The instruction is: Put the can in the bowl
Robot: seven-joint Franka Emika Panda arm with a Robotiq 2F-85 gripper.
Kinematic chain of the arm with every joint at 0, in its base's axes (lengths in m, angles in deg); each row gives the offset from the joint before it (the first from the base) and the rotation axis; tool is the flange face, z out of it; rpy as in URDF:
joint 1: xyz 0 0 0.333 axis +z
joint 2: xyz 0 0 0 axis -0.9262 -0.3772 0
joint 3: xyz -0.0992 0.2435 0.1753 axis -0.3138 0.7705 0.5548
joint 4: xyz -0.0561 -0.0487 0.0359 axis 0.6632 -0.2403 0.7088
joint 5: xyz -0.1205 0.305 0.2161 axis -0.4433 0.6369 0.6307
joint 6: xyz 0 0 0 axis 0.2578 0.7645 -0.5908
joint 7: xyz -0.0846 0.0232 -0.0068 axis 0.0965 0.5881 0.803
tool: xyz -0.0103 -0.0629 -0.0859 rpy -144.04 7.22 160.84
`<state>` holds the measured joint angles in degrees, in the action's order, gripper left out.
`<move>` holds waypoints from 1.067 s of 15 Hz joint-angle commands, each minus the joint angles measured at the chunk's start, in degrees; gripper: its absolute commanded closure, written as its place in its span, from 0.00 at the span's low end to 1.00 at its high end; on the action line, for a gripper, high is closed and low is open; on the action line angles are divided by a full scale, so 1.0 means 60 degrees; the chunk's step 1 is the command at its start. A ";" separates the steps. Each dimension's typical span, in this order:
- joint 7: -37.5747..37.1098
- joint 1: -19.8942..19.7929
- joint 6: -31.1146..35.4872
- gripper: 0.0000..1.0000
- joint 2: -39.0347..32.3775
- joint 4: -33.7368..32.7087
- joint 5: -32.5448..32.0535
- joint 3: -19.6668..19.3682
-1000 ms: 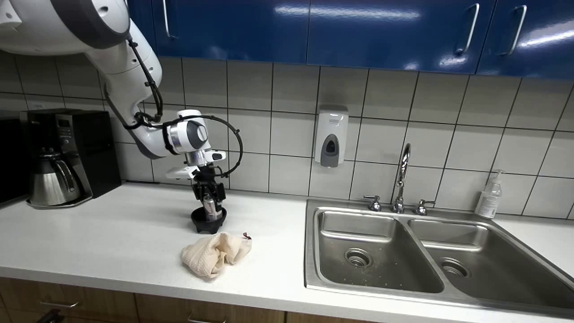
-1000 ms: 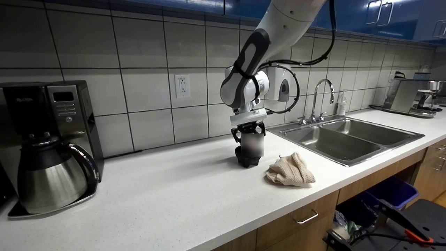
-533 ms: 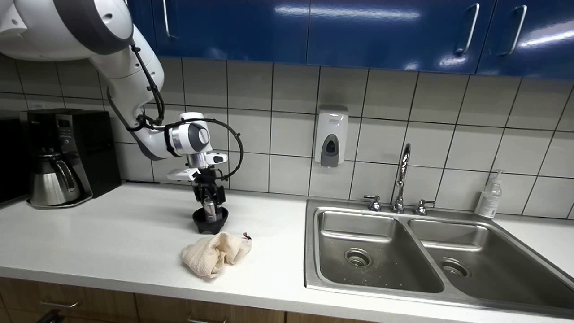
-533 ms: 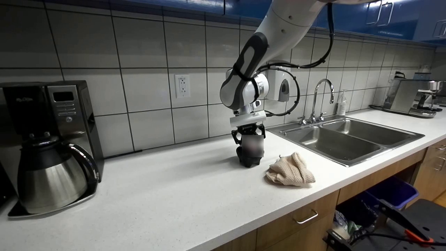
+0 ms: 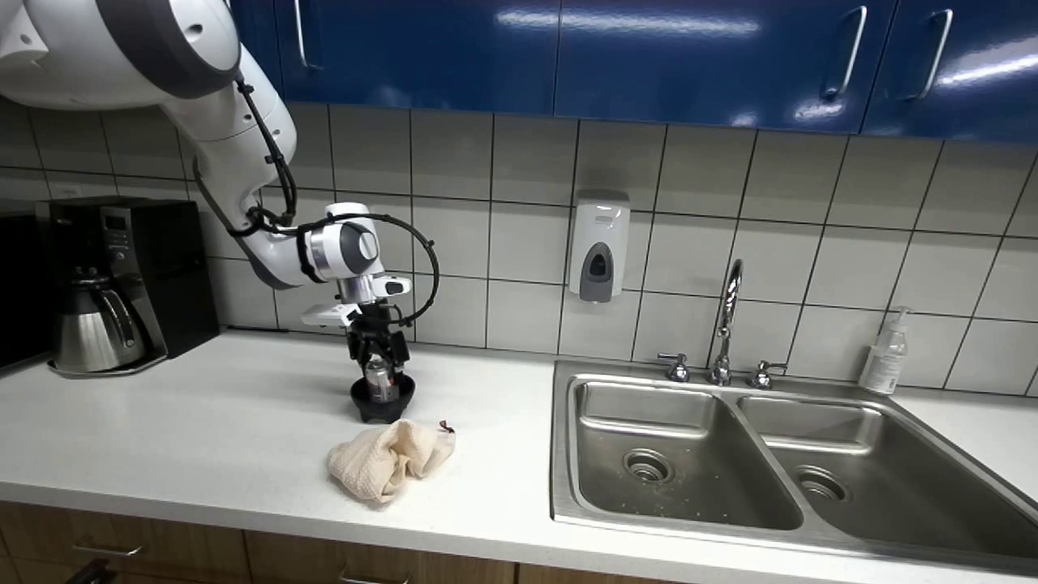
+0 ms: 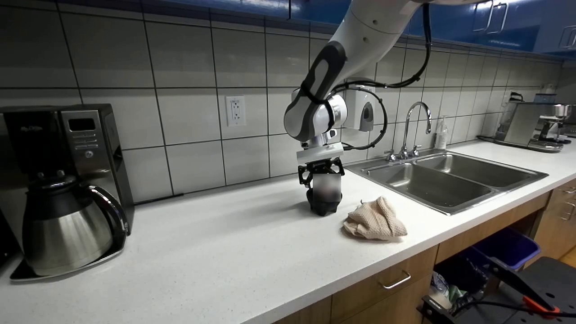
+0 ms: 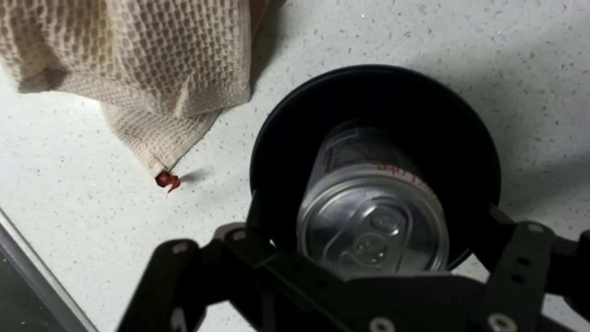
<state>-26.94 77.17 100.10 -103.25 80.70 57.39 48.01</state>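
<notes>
— What takes up most of the frame?
— In an exterior view, the tiled wall [image 5: 531,239], with the white counter [image 5: 203,422] before it; the counter's front edge runs along the lower part.
— And the arm [image 5: 235,138]?
— It reaches down from the upper left.
— Where do the edges leave room?
— The sink [image 5: 564,454] fills the lower right, the coffee maker [image 5: 170,280] stands at far left, and a broad run of counter lies between.
— And on it?
— A crumpled beige cloth [image 5: 385,462], left of centre, its near side close to the front edge.
— How does the hand [image 7: 377,214] stand?
— Pointing down, fingers [image 7: 494,233] apart, a dark gap inside each one in the wrist view.
— And the black bowl [image 5: 381,412]?
— Below the hand, between wall and cloth, a strip of counter parting it from the cloth. Whether a fingertip meets the rim cannot be told.
— The can [image 7: 371,226]?
— Inside the bowl, close to upright, its top end above the rim, between the spread fingers.
— The smallest thing?
— A red bit [image 7: 165,179] at the cloth's corner, left in the wrist view.
</notes>
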 commanded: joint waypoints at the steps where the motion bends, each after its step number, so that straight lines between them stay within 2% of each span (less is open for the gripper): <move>1: 0.0139 0.0001 -0.0062 0.00 0.0731 0.0585 0.0090 0.0070; 6: -0.0086 0.0274 0.0287 0.00 0.1911 0.1833 -0.0211 -0.0070; 11: 0.0030 0.0292 0.0427 0.00 0.2888 0.3188 -0.0241 0.0131; 16: -0.0471 0.0679 0.1311 0.00 0.3696 0.4880 -0.0740 0.0007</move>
<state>-27.05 79.94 104.22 -86.32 102.01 55.85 48.31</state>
